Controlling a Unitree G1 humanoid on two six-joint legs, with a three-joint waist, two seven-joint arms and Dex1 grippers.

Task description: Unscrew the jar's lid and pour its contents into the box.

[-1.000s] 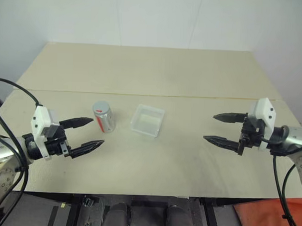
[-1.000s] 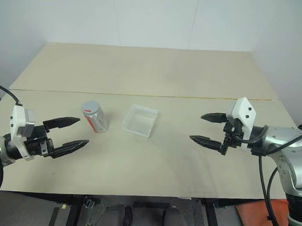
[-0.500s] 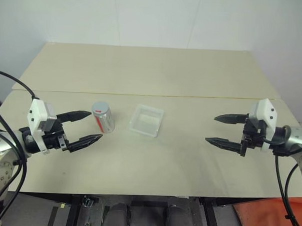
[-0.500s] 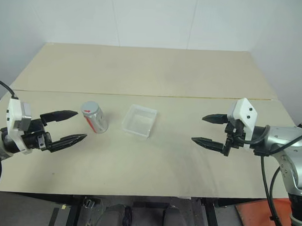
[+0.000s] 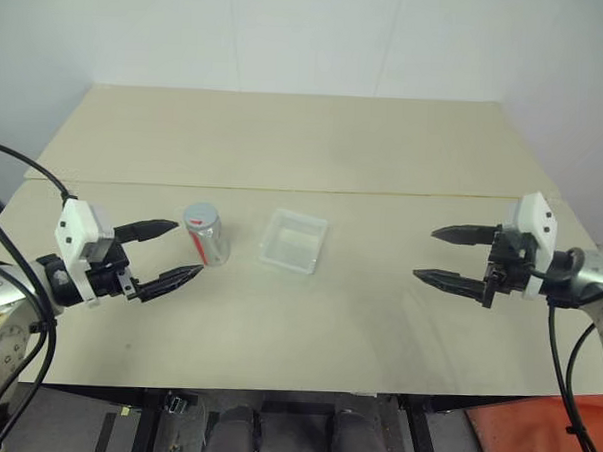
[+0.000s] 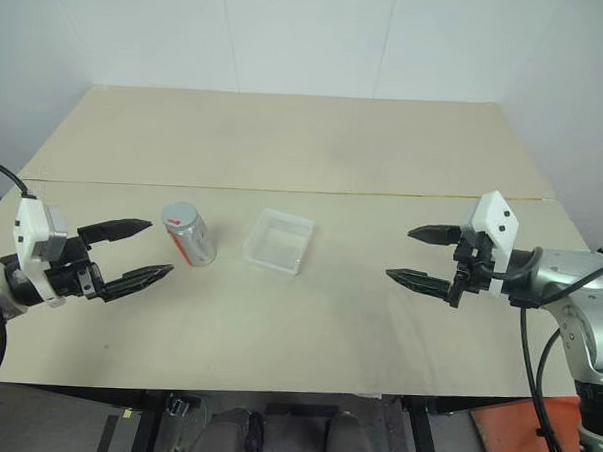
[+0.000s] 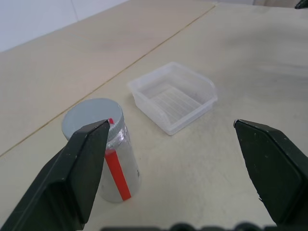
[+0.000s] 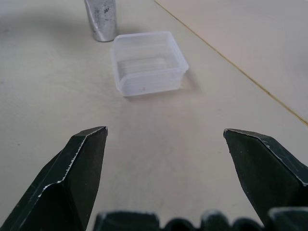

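You've got the jar (image 5: 206, 234) standing upright on the table (image 5: 315, 147), left of centre, lid (image 7: 91, 116) on top of it. The box (image 5: 294, 241) sits on the table just beside the jar at its 3 o'clock, a small gap between them, not touching. Your left gripper (image 5: 170, 250) hangs at the jar's 8 o'clock, near it but apart, fingers spread and pointing toward 3 o'clock. Your right gripper (image 5: 448, 256) is well apart from the box, out at its 3 o'clock, fingers spread and pointing toward 9 o'clock. Jar and box lie between the two grippers, nearer the left one
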